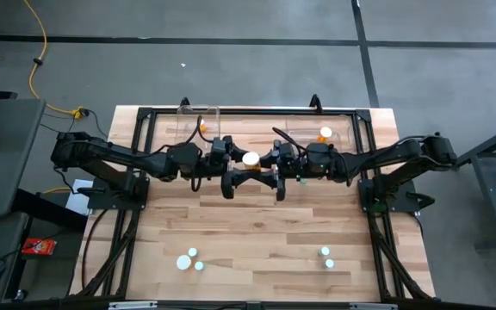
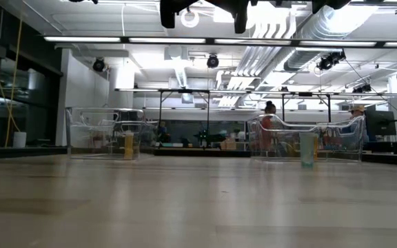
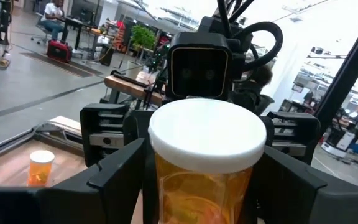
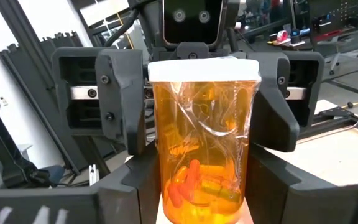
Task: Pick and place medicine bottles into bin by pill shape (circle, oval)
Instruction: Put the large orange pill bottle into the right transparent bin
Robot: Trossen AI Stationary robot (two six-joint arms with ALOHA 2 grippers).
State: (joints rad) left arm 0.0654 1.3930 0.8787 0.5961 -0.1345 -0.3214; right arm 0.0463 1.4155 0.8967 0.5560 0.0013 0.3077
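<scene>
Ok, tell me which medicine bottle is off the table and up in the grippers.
The amber bottle with the white cap, held between the left gripper and right gripper above mid-table. The other bottles stand in the bins or on the table.

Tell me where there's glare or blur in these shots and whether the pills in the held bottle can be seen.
Right wrist view: the amber bottle is sharp, and orange oblong pills show at its bottom through a glinting wrinkled film. Left wrist view: the white cap is overexposed, and the room behind is soft. Low view: bright ceiling lights, both bins hazy, wood foreground blurred. High view: evenly lit.
</scene>
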